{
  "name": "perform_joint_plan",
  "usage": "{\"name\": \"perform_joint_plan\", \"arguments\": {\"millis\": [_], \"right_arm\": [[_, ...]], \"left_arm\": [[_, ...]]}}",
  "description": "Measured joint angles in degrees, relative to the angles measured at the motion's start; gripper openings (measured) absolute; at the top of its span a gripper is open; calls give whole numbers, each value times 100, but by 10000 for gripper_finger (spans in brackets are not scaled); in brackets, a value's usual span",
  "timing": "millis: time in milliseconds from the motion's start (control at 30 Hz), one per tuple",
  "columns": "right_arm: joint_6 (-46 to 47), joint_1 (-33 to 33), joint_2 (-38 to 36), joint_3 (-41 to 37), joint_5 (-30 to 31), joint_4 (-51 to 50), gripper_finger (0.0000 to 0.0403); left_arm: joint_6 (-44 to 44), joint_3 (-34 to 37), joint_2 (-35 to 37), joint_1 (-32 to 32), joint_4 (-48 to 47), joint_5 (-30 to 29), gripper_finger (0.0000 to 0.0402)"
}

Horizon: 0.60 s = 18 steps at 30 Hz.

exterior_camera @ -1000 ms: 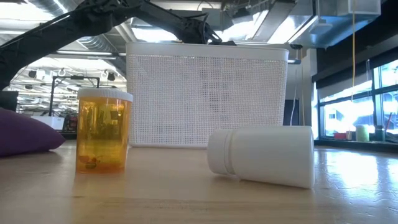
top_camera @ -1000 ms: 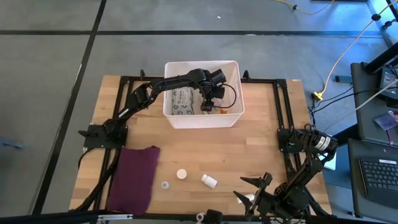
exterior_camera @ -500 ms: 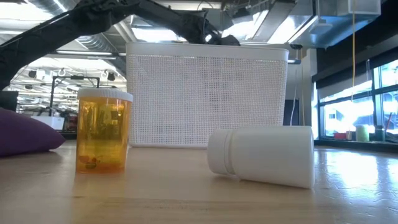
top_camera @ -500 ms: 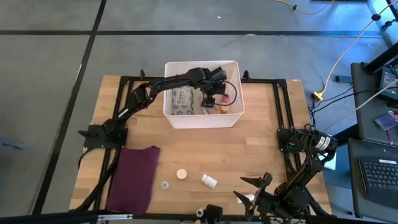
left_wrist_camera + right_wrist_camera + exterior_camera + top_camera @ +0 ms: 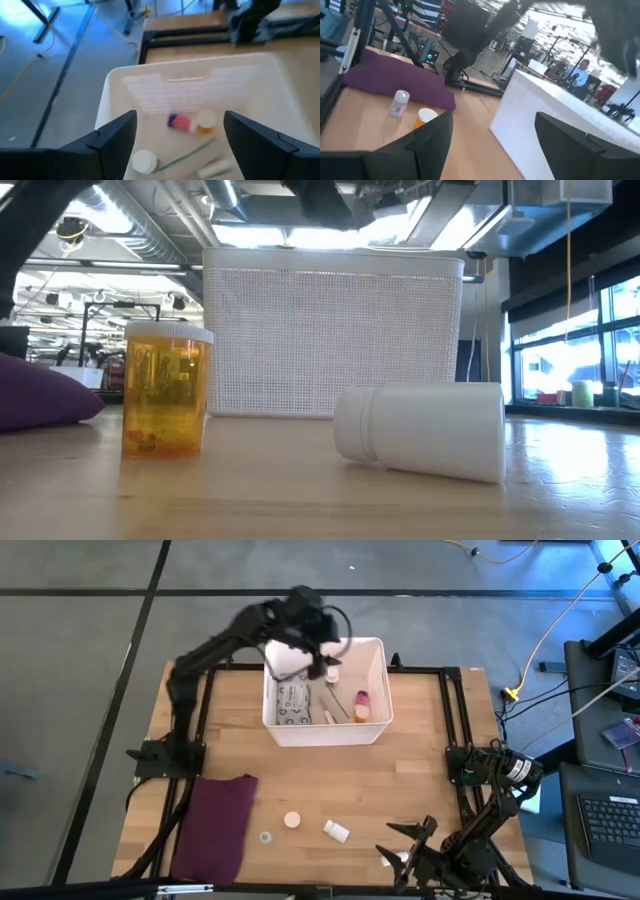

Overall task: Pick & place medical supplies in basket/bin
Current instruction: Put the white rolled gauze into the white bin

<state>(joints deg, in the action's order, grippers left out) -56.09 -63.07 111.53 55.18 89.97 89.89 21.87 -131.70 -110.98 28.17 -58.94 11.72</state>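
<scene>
The white bin (image 5: 325,732) stands at the table's far middle. Inside lie the grey-green packet (image 5: 292,705), a small white-capped orange bottle (image 5: 361,705), a thin tube (image 5: 333,706) and a white cap (image 5: 333,673). My left gripper (image 5: 318,658) hangs high over the bin's far left part, open and empty; its wrist view looks down into the bin (image 5: 120,95) at the bottle (image 5: 190,122). On the near table stand an orange pill bottle (image 5: 165,390) and a small vial (image 5: 265,837), and a white bottle (image 5: 420,430) lies on its side. My right gripper (image 5: 400,840) waits open at the near right corner.
A maroon cloth (image 5: 215,825) lies flat at the table's near left. Black frame rails run along the left, right and far edges. Bare wood lies between the bin and the near supplies. A person shows far off in the room (image 5: 580,70).
My left gripper has risen out of the bin and swung toward the table's far left, with the arm lifting high. The small white-capped orange bottle that showed beside the fingers now lies uncovered on the bin's floor. The right arm kept still.
</scene>
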Motion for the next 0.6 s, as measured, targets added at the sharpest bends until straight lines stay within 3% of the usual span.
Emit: {"name": "perform_joint_plan", "arguments": {"millis": [200,300,433,600], "right_arm": [[752,39,0,-90,0,6,282],[1054,118,0,-90,0,5,282],[1397,228,0,-92,0,8,282],[1690,288,0,-92,0,8,282]], "left_arm": [[-249,73,737,27,-492,88,291],[-427,643,1236,-73,-379,-131,291],[-710,2075,2291,-208,256,-631,291],[-1124,4629,4136,-386,2153,-699,291]]}}
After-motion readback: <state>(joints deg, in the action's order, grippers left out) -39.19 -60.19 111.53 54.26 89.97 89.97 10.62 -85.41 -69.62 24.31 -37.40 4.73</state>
